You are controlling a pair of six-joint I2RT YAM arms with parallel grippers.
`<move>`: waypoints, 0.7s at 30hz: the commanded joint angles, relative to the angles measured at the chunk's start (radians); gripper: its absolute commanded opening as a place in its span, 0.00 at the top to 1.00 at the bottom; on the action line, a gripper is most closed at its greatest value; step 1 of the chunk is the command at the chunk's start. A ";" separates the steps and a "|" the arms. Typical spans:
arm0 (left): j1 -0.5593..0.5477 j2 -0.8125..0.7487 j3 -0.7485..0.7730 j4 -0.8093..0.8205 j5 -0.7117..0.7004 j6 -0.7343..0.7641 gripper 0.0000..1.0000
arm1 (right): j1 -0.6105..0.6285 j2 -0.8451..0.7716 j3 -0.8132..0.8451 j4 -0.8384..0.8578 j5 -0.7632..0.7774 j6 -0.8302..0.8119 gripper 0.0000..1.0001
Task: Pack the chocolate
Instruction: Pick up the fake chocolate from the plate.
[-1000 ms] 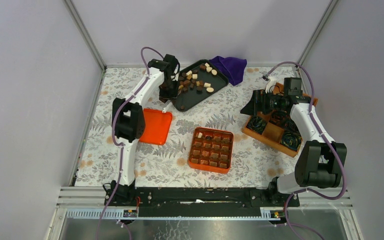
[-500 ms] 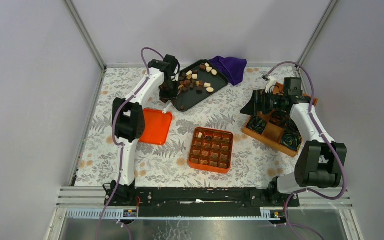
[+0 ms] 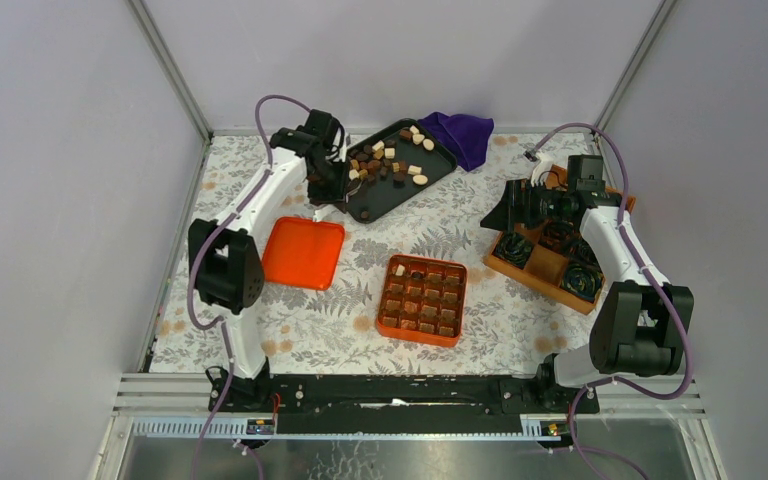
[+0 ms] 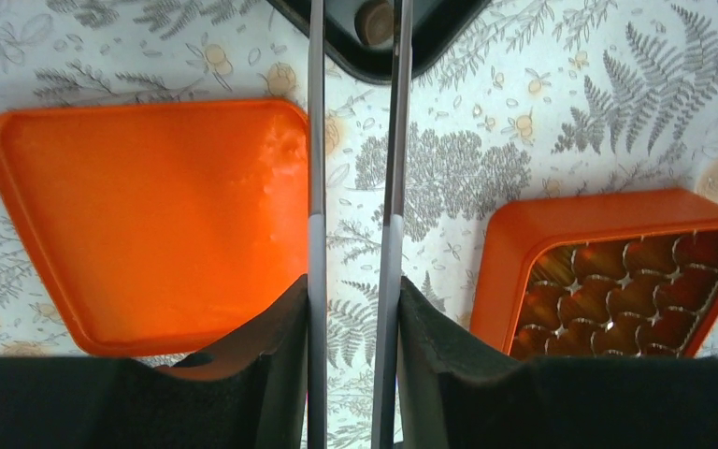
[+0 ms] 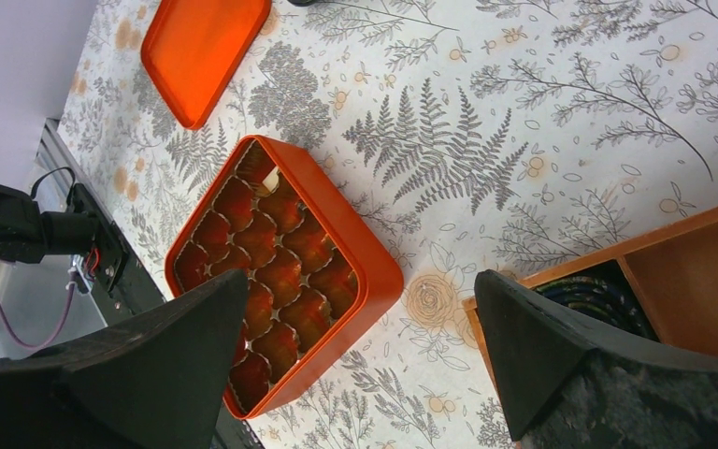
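Just 1 brown choc (image 4: pixel 375 19) beyond L jaws, at tray (image 4: pixel 439 33) corner.

The black tray (image 4: pixel 430 23) holding a chocolate (image 4: pixel 374 19) is cut off at top.

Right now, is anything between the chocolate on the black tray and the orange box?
Nothing visible does. Only patterned cloth lies between the black tray holding the chocolate and the orange box; the orange lid sits off to the side.
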 commanded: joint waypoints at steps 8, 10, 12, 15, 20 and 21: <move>0.007 -0.207 -0.246 0.192 0.115 0.054 1.00 | 0.024 -0.041 -0.002 0.001 -0.185 -0.172 0.00; 0.007 -0.232 -0.271 0.203 0.137 0.051 1.00 | 0.056 -0.036 0.004 -0.039 -0.214 -0.277 0.00; 0.005 -0.262 -0.298 0.223 0.176 0.049 1.00 | 0.109 -0.020 0.014 -0.116 -0.233 -0.443 0.01; -0.004 -0.327 -0.361 0.269 0.245 0.053 1.00 | 0.220 0.025 0.064 -0.253 -0.187 -0.743 0.00; -0.033 -0.453 -0.486 0.336 0.295 0.049 1.00 | 0.356 0.094 0.083 -0.180 0.002 -0.795 0.02; -0.038 -0.480 -0.514 0.348 0.300 0.042 1.00 | 0.379 0.109 0.075 -0.156 0.042 -0.797 0.04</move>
